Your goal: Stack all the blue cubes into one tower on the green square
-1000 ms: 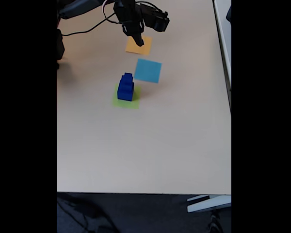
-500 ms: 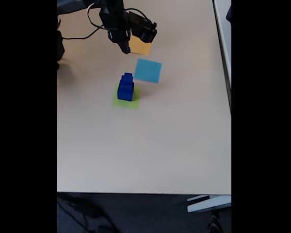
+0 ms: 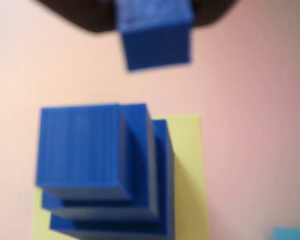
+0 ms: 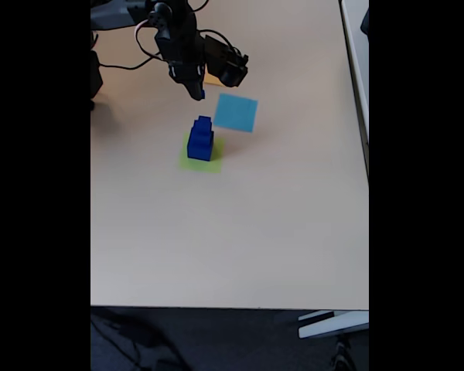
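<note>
Three blue cubes stand as a stepped tower (image 4: 200,139) on the green square (image 4: 209,164), largest at the bottom. In the wrist view the tower (image 3: 82,150) sits at lower left with the green square (image 3: 187,165) showing to its right. My gripper (image 4: 197,93) hangs up and slightly left of the tower in the fixed view, apart from it. In the wrist view the gripper (image 3: 152,15) is at the top edge, shut on another small blue cube (image 3: 155,42) whose lower part sticks out between the dark fingers (image 3: 90,15).
A flat light-blue square (image 4: 236,112) lies right of the gripper, its corner also in the wrist view (image 3: 292,234). A flat orange square (image 4: 211,79) is mostly hidden behind the arm. Cables and the arm base (image 4: 97,73) occupy the top left.
The gripper has moved left and down in the fixed view, from over the orange square toward the tower. The tower has not moved.
</note>
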Controlling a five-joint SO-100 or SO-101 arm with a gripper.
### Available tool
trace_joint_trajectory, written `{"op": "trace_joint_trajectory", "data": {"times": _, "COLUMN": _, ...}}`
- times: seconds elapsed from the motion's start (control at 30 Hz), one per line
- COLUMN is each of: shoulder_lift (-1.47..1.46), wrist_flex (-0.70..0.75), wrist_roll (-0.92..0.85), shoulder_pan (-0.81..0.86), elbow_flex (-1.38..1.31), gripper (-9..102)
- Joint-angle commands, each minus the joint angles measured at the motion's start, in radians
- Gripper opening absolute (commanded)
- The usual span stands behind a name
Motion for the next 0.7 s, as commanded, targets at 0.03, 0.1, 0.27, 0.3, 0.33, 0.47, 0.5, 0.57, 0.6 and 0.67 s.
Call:
{"op": "trace_joint_trajectory", "data": {"times": 0.03, "shoulder_lift": -0.034, "wrist_flex": -0.015, "wrist_roll": -0.012, "shoulder_pan": 0.023, "elbow_flex": -0.1, "gripper": 0}}
{"op": "trace_joint_trajectory", "data": {"times": 0.1, "shoulder_lift": -0.06, "wrist_flex": -0.017, "wrist_roll": -0.014, "shoulder_pan": 0.031, "elbow_flex": -0.123, "gripper": 0}}
{"op": "trace_joint_trajectory", "data": {"times": 0.27, "shoulder_lift": -0.104, "wrist_flex": -0.017, "wrist_roll": -0.008, "shoulder_pan": 0.038, "elbow_flex": -0.153, "gripper": 0}}
{"op": "trace_joint_trajectory", "data": {"times": 0.3, "shoulder_lift": -0.11, "wrist_flex": -0.017, "wrist_roll": -0.005, "shoulder_pan": 0.038, "elbow_flex": -0.153, "gripper": 0}}
{"op": "trace_joint_trajectory", "data": {"times": 0.33, "shoulder_lift": -0.115, "wrist_flex": -0.017, "wrist_roll": -0.003, "shoulder_pan": 0.038, "elbow_flex": -0.155, "gripper": 0}}
{"op": "trace_joint_trajectory", "data": {"times": 0.47, "shoulder_lift": -0.14, "wrist_flex": -0.015, "wrist_roll": 0.0, "shoulder_pan": 0.04, "elbow_flex": -0.172, "gripper": 0}}
{"op": "trace_joint_trajectory", "data": {"times": 0.5, "shoulder_lift": -0.144, "wrist_flex": -0.015, "wrist_roll": 0.003, "shoulder_pan": 0.04, "elbow_flex": -0.172, "gripper": 0}}
{"op": "trace_joint_trajectory", "data": {"times": 0.57, "shoulder_lift": -0.152, "wrist_flex": -0.015, "wrist_roll": 0.006, "shoulder_pan": 0.043, "elbow_flex": -0.176, "gripper": 0}}
{"op": "trace_joint_trajectory", "data": {"times": 0.6, "shoulder_lift": -0.156, "wrist_flex": -0.017, "wrist_roll": 0.005, "shoulder_pan": 0.043, "elbow_flex": -0.179, "gripper": 0}}
{"op": "trace_joint_trajectory", "data": {"times": 0.67, "shoulder_lift": -0.164, "wrist_flex": -0.014, "wrist_roll": 0.002, "shoulder_pan": 0.046, "elbow_flex": -0.19, "gripper": 0}}
